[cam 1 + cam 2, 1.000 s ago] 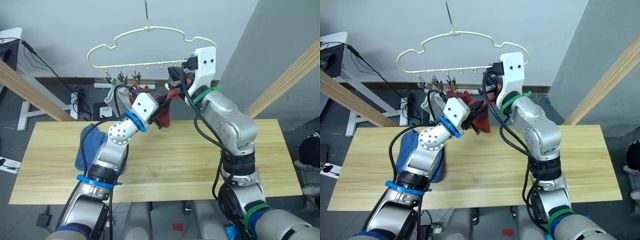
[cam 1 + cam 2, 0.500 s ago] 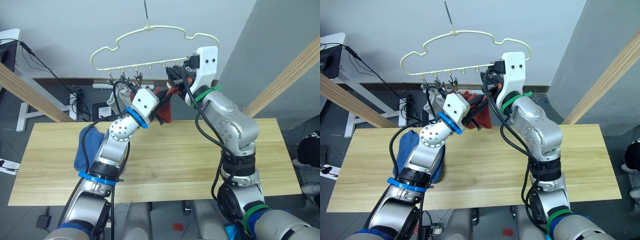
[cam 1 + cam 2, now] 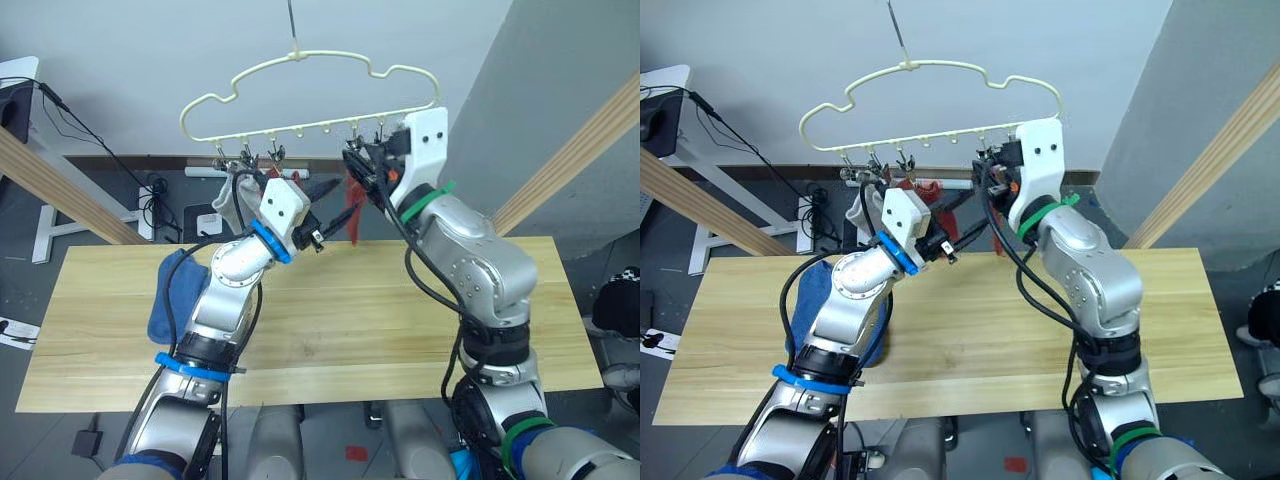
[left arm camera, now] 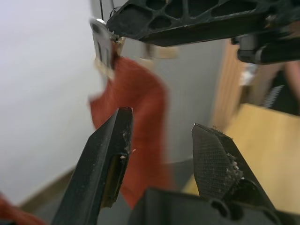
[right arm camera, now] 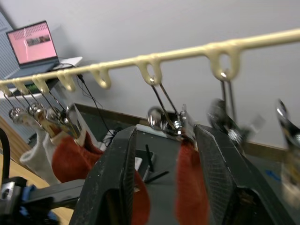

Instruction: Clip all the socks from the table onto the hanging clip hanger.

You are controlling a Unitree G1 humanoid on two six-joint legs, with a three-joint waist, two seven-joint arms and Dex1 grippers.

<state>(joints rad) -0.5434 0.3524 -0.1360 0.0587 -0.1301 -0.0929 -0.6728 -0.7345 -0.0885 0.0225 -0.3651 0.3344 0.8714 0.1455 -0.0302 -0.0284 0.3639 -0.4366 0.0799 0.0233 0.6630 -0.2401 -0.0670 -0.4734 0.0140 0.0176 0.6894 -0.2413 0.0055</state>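
Left eye view: clip hanger hangs above the surface's far edge; blue socks lie near its left end, so clipping isn't finished.
Right eye view: grey sock and rust-red sock already hang from the left clips.
Left wrist view: left claw open, empty, just short of the second rust-red sock.
Right wrist view: right claw open astride that sock's clip, probably just released.
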